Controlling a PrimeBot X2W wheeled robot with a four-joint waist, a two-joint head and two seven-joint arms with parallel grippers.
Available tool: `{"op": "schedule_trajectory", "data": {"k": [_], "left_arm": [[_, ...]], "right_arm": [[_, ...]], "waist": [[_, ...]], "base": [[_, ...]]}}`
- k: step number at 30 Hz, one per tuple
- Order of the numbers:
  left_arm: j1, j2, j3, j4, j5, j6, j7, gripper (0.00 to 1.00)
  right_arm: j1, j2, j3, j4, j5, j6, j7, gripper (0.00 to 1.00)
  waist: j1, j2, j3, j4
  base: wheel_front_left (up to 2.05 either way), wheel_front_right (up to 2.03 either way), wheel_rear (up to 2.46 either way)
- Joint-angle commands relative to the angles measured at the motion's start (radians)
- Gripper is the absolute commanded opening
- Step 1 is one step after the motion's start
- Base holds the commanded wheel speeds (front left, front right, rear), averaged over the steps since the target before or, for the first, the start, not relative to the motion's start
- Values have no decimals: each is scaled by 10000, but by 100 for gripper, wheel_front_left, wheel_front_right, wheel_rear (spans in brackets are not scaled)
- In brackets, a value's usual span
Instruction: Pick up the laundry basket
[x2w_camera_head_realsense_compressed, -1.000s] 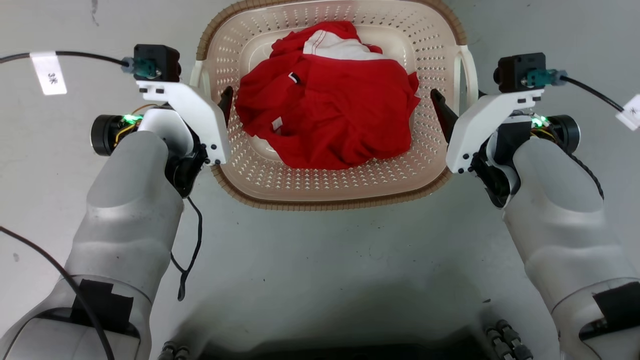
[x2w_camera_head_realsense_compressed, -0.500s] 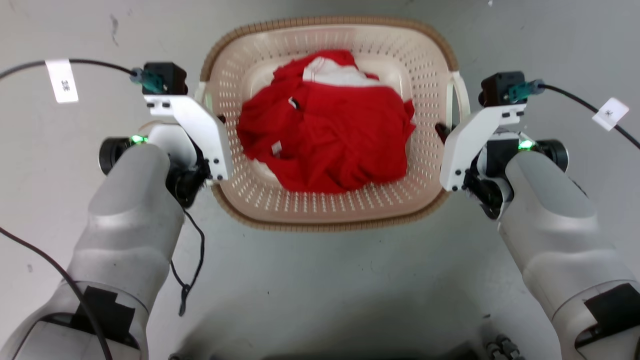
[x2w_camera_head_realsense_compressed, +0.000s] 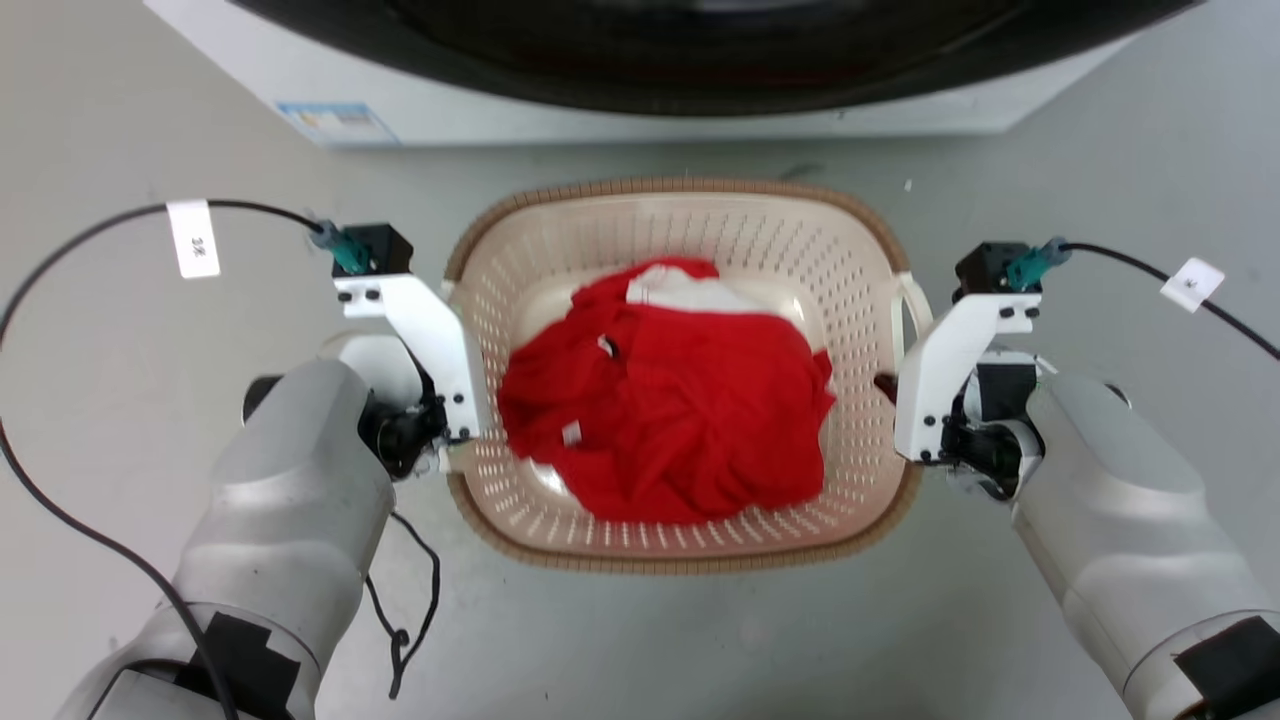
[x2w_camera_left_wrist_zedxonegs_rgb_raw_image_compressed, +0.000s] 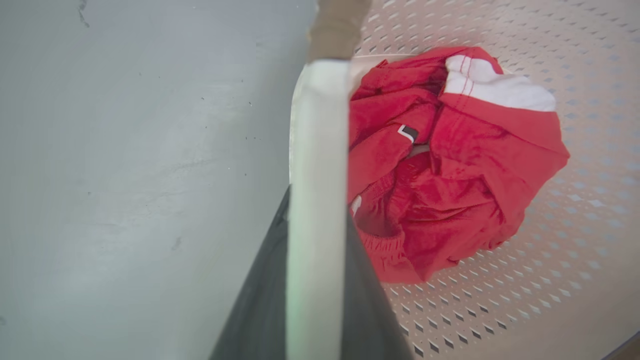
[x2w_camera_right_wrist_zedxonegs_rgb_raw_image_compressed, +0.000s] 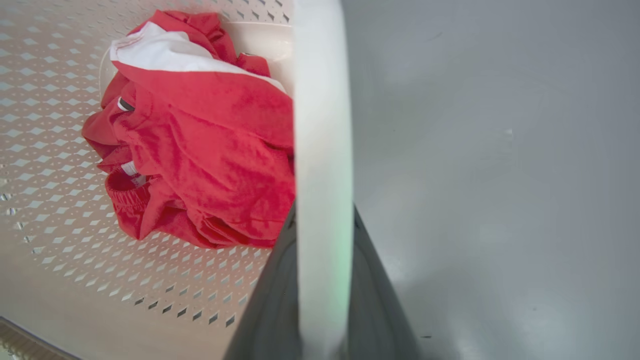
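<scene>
I see the cream perforated plastic laundry basket (x2w_camera_head_realsense_compressed: 690, 562) between my arms, before a white washer (x2w_camera_head_realsense_compressed: 450, 110) that is cut off at the top. The left gripper (x2w_camera_left_wrist_zedxonegs_rgb_raw_image_compressed: 318, 215) and the right gripper (x2w_camera_right_wrist_zedxonegs_rgb_raw_image_compressed: 323, 220) each pinch a blurred white side handle (x2w_camera_left_wrist_zedxonegs_rgb_raw_image_compressed: 320, 125). A crumpled red garment (x2w_camera_head_realsense_compressed: 680, 430) lies inside.

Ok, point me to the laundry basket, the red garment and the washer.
laundry basket (x2w_camera_head_realsense_compressed: 680, 187): head view, on the far brown rim.
red garment (x2w_camera_head_realsense_compressed: 680, 440): head view, on the middle of the crumpled cloth.
washer (x2w_camera_head_realsense_compressed: 480, 115): head view, on the white front panel below the dark door.
</scene>
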Motion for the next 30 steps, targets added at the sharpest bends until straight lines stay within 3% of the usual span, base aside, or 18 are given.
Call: {"op": "schedule_trajectory", "data": {"k": [1,15,30], "left_arm": [[141,-102,-46,74,-193,-22,221,0],[627,-141,-263,657,-1127,-22,2155,0],[1457,-455,-396,1079,-1625,-32,3362,0]], "right_arm": [[170,45,105,-16,241,53,333,0],[384,15,268,610,1361,51,2845,0],[772,343,-140,1220,2018,54,4176,0]], "waist": [[0,-1,-914,24],[0,-1,-3365,26],[0,-1,-5107,-135]], "base": [[0,0,0],[0,0,0],[0,0,0]]}}
